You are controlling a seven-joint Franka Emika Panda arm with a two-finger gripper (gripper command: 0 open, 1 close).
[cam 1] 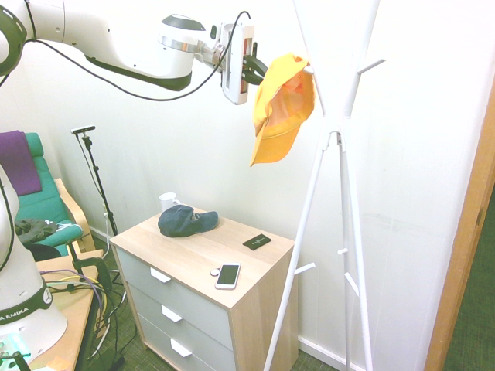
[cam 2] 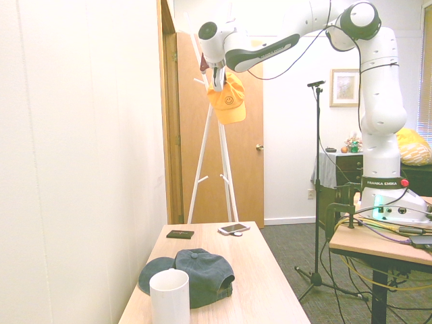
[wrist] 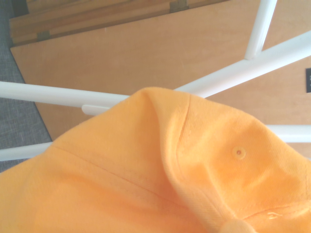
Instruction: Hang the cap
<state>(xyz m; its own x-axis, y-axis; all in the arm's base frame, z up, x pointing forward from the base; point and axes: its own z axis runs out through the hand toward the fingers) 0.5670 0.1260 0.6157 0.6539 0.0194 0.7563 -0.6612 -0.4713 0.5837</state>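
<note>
One cap [cam 1: 282, 108] (yellow-orange), pinched by fingers [cam 1: 259, 68], against rack [cam 1: 340, 154]

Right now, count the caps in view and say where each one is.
2. The yellow cap hangs from the gripper at the white coat stand; the dark cap lies on the dresser beside a white mug.

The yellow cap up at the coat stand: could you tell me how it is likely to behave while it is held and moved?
Probably floppy: the yellow cap droops from the claw, and its crown creases in the wrist view. Its brim looks stiffer, since it keeps its curve while pointing down. It seems light, and might swing or snag on the coat stand pegs beside it.
</note>
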